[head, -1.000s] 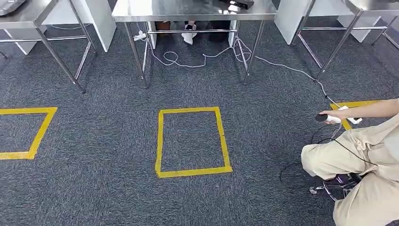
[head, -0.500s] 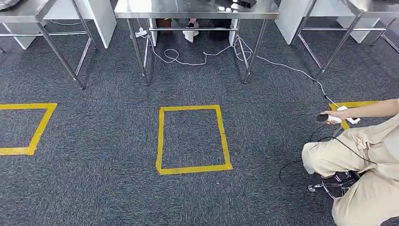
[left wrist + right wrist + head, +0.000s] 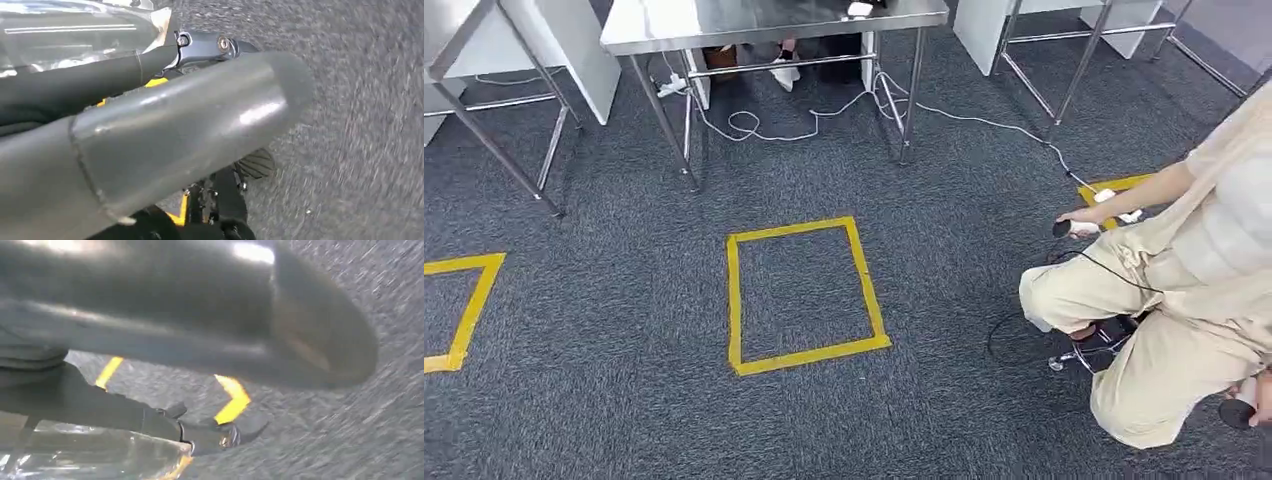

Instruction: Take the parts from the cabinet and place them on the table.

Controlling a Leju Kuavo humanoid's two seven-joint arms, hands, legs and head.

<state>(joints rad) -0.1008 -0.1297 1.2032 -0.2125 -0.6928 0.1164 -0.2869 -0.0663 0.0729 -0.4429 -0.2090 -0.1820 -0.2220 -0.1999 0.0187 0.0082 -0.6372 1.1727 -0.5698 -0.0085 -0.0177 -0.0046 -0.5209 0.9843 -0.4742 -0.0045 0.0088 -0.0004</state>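
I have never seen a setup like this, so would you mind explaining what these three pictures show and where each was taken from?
This is a two-legged humanoid robot with two arms and a camera at each wrist. The wide picture is from its head, looking down at grey carpet with a yellow tape square marked on it. Beyond stands a steel table with a white cable trailing beneath. A person in beige sits on the right, holding a small dark device.

The two blurry pictures come from the wrists of the hanging arms. The big grey shape is each hand's thumb: left hand, right hand. Both hands are open and empty.
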